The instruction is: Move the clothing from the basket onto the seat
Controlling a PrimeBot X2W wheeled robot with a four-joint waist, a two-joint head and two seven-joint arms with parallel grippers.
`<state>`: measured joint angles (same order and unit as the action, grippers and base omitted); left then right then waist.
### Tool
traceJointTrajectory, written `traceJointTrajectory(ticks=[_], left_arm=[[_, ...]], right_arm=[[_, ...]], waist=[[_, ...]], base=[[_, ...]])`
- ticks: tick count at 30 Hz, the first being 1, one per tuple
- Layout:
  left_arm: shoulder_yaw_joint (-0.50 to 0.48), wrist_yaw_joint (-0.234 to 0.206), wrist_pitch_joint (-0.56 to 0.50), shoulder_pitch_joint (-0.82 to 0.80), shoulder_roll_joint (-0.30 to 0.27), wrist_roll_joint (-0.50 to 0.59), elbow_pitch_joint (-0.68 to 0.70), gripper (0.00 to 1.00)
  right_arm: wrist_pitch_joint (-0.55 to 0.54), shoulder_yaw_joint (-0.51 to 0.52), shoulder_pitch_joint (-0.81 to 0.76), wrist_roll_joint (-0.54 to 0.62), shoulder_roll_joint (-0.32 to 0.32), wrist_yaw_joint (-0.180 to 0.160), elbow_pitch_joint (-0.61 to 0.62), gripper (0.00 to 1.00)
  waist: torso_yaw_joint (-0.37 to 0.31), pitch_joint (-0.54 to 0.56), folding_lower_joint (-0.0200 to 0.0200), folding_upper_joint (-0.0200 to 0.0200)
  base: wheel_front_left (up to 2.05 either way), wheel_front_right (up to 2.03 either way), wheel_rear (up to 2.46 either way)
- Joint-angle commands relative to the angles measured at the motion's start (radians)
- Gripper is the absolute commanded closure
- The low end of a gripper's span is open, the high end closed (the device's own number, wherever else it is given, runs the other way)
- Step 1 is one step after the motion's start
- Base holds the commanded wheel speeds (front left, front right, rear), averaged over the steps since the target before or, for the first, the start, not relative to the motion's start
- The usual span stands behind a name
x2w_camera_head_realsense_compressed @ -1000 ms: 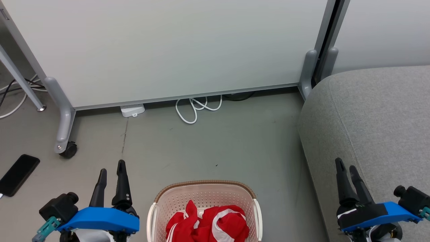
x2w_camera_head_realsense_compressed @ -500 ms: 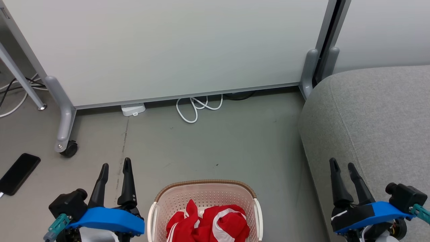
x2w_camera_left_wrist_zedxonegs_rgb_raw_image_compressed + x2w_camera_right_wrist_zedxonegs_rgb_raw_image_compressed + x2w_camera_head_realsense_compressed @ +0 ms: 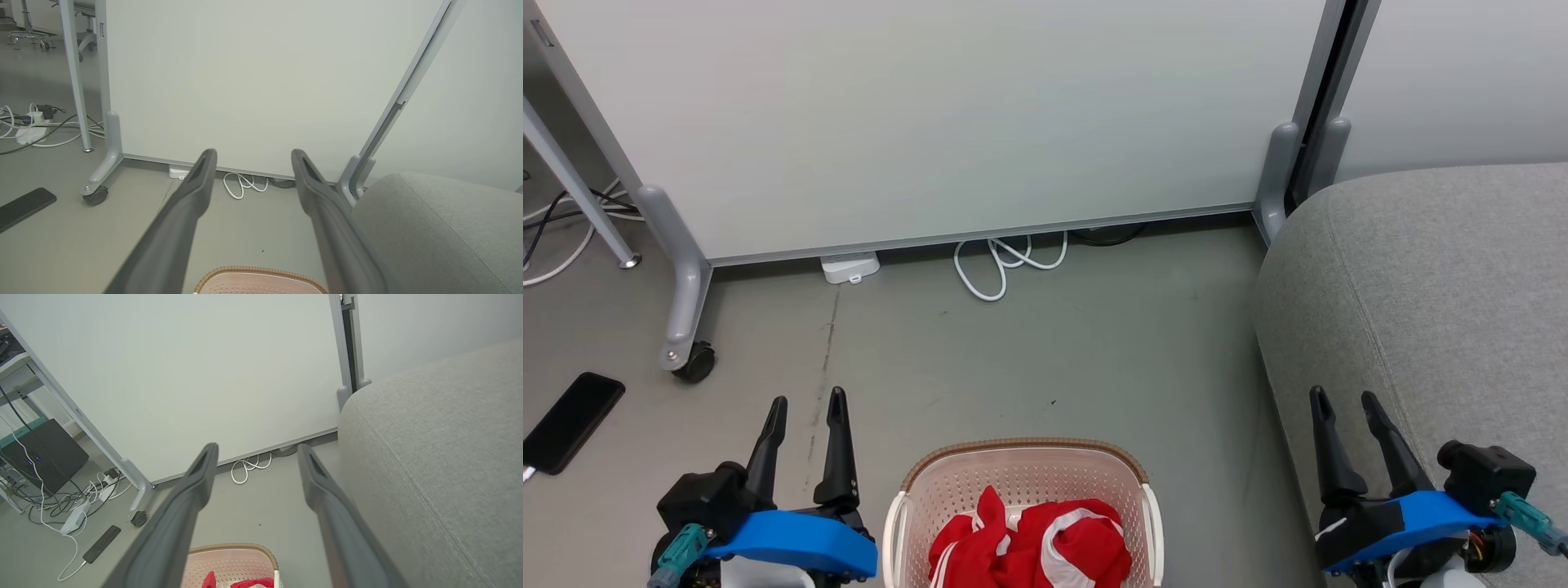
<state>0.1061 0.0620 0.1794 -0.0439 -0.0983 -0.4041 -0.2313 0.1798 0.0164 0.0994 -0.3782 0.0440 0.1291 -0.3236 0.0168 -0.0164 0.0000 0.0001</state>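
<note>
Pick-up not yet begun: both grippers hover empty.
Left gripper point(image 3: 809, 398) and right gripper point(image 3: 1341, 394) sit either side of the basket point(image 3: 1021, 447), jaws spread wide, holding nothing. The clothing point(image 3: 1029, 547) lies bunched in the basket, near centre; the seat point(image 3: 1437, 278) is on the right. Next, I'd say, 1 gripper must dip in and pinch a fold. The basket's near half is cut off, and the red heap won't separate into 2 garments.

The head view's bottom edge cuts off the basket point(image 3: 1045, 478) and the clothing point(image 3: 1045, 547) inside. The sofa point(image 3: 1437, 286) runs past its right edge.
</note>
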Motion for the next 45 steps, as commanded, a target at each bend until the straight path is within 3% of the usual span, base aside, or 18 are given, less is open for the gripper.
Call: traceJointTrajectory(ticks=[1, 27, 45], left_arm=[[0.001, 0.004, 0.011, -0.009, -0.007, 0.024, 0.003, 0.0], [-0.016, 0.018, 0.063, -0.015, 0.019, 0.165, -0.058, 0.0], [-0.03, 0.023, 0.087, -0.002, 0.031, 0.249, -0.058, 0.0]], right_arm=[[0.009, -0.002, 0.017, 0.029, 0.008, 0.002, 0.003, 0.0], [0.049, 0.0, 0.021, 0.251, 0.009, 0.002, -0.002, 0.0], [0.079, -0.012, 0.019, 0.33, 0.009, 0.003, -0.012, 0.0]], waist=[[0.0, 0.0, 0.0, -0.0001], [0.003, -0.003, 0.0, -0.0001], [-0.003, -0.001, 0.0, -0.0001]], base=[[0.0, 0.0, 0.0], [0.0, 0.0, 0.0], [0.0, 0.0, 0.0]])
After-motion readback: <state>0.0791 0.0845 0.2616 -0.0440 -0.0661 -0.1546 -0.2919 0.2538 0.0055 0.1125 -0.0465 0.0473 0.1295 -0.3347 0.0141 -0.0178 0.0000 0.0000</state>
